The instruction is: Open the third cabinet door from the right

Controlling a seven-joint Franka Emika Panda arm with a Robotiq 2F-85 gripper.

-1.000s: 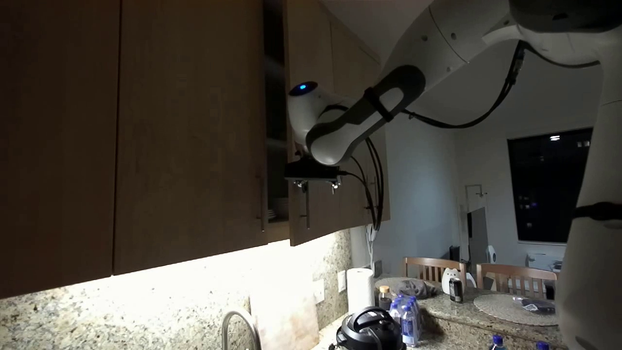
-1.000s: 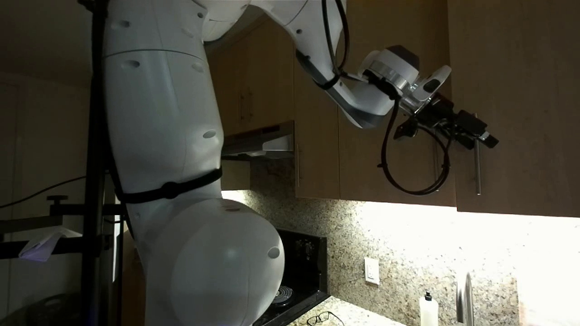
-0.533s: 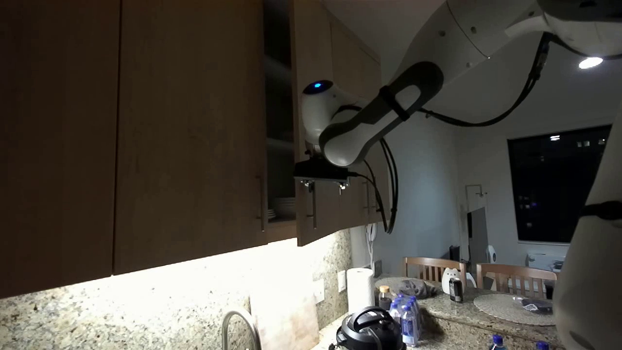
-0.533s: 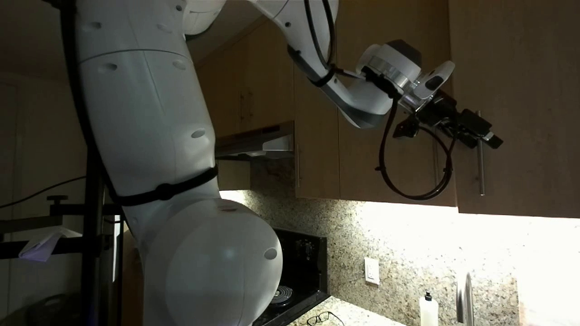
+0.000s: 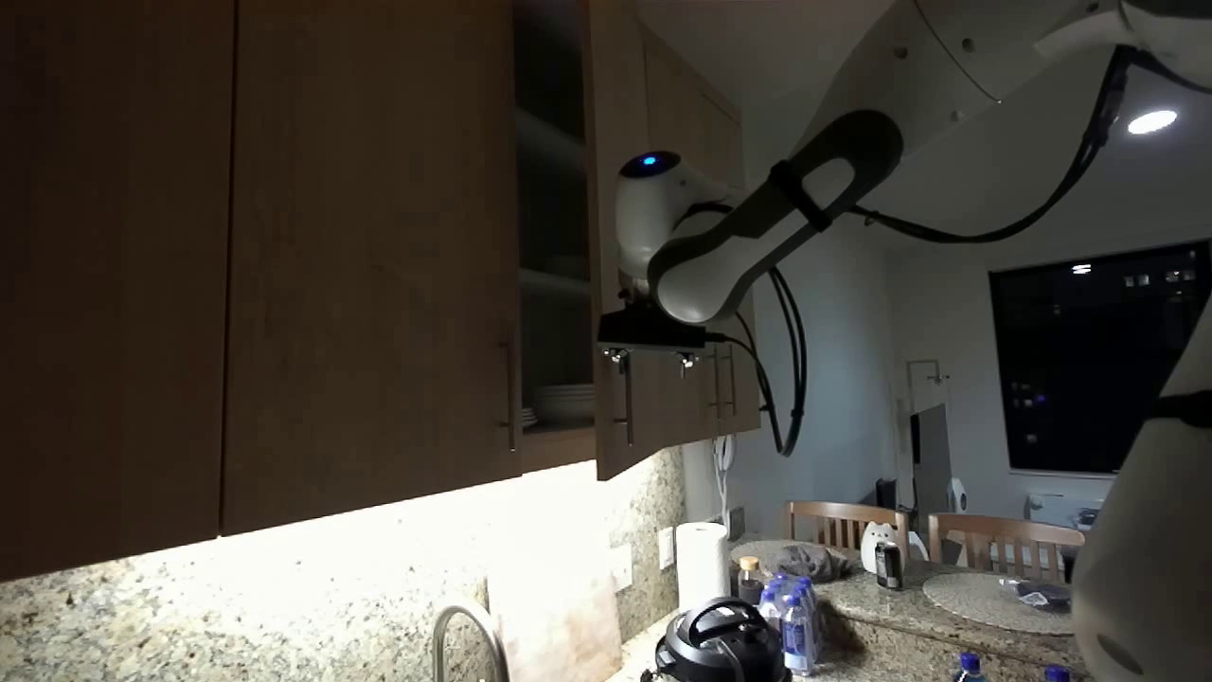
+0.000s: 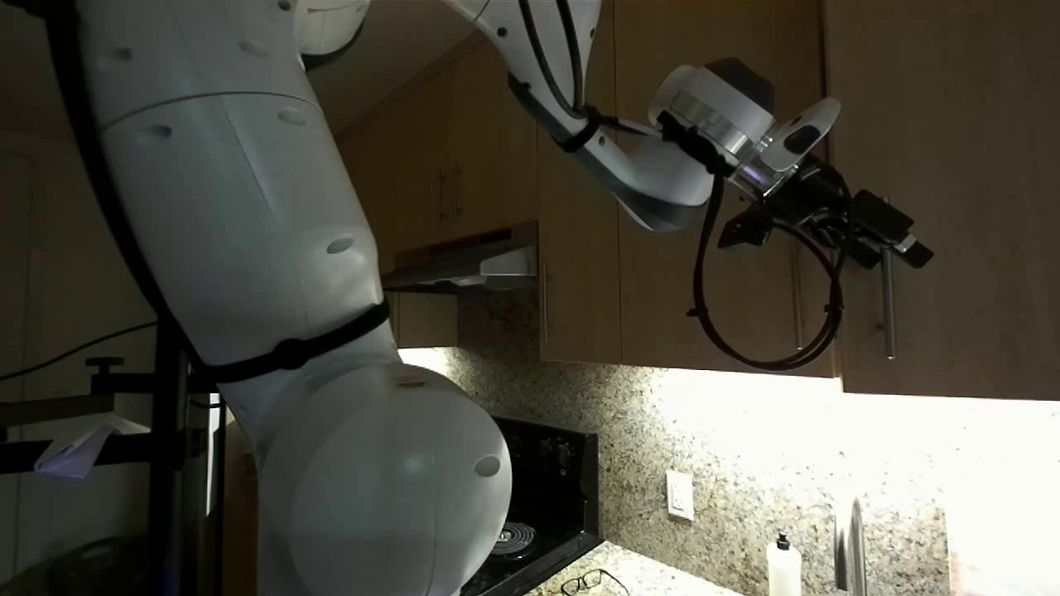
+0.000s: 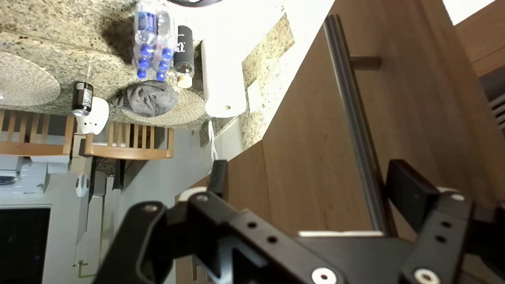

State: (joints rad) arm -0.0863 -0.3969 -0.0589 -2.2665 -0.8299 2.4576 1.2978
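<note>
Above the counter [image 6: 638, 573], the upper cabinet door [image 6: 985, 199] stands ajar; at its lower left edge the claw [image 7: 313, 183] straddles the metal bar handle [image 7: 355, 110], fingers [image 7: 412, 193] apart, one just beside it, presumably to hook and pull.

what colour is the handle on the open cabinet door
Metallic grey; the handle shows best in the wrist view.

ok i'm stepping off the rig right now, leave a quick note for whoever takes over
Gripper: open, jaws apart with the handle between them, nearer one side; contact unclear.
Door: ajar, shelves showing in the gap.
Done: door off its frame, partly open.
Left: probably swing it wider, then back clear of the handle.
</note>
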